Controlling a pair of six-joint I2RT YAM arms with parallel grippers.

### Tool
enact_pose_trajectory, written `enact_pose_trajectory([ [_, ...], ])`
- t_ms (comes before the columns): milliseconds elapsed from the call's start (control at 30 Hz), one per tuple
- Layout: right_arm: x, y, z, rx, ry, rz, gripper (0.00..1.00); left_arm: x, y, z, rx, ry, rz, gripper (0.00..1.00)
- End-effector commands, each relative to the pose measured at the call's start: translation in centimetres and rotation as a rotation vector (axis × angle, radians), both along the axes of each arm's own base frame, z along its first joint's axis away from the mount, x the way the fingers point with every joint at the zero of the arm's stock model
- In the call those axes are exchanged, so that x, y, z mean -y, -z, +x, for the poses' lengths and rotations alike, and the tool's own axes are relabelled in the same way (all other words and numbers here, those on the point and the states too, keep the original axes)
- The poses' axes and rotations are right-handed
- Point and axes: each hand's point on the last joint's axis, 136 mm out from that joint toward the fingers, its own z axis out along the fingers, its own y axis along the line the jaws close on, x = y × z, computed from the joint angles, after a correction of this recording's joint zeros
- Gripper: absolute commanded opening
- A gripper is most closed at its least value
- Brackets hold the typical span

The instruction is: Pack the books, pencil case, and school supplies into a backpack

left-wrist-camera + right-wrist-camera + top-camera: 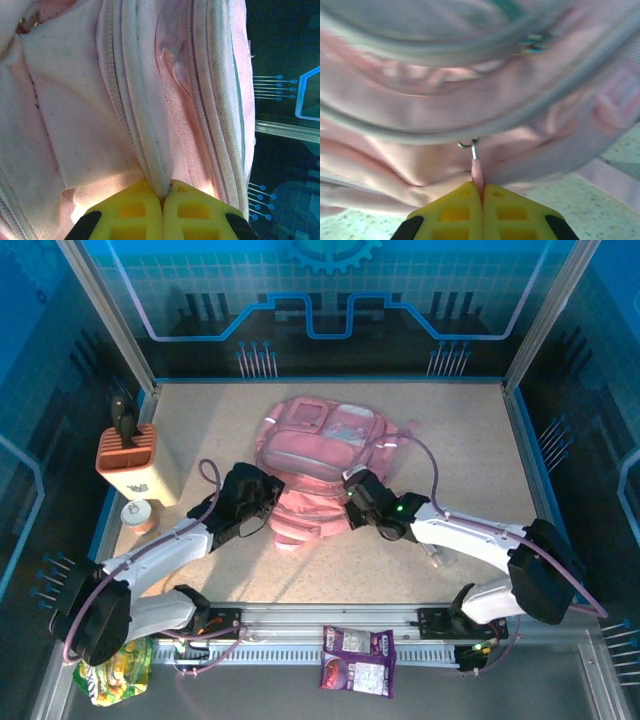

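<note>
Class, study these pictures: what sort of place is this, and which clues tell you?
Probably a robot test cell: a speckled table walled by blue printed panels, two robot arms mounted at its near edge, and a pink backpack laid between them.

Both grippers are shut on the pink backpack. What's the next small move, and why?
Probably draw the right gripper along the zip line, with the left gripper as anchor. The right pinches a pink pull tab on a metal ring; the left clamps a piped seam of the large soft pink backpack, which looks zipped shut.
</note>
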Motion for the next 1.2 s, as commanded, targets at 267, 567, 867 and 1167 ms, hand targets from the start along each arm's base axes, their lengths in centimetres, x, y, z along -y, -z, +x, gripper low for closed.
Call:
enact_pose_trajectory([
  [267, 3.6, -1.5, 3.8, 0.074, 0.059, -0.021, 0.0, -2.7, -3.2, 2.2, 0.079, 0.185, 0.118, 0.0],
  [567, -1.6, -1.3, 3.8, 0.042, -0.099, 0.062, 0.0, -2.9, -3.8, 4.3, 0.078, 0.256, 0.132, 0.26],
  [867, -1.5, -1.0, 3.5, 0.025, -0.085, 0.077, 0.0, 0.1, -2.5, -0.3, 0.038, 0.081, -0.091, 0.59],
  [1167, -1.4, -0.6, 3.5, 0.019, -0.075, 0.077, 0.0, 5.9, -1.4, 1.1, 0.02, 0.075, -0.178, 0.69],
])
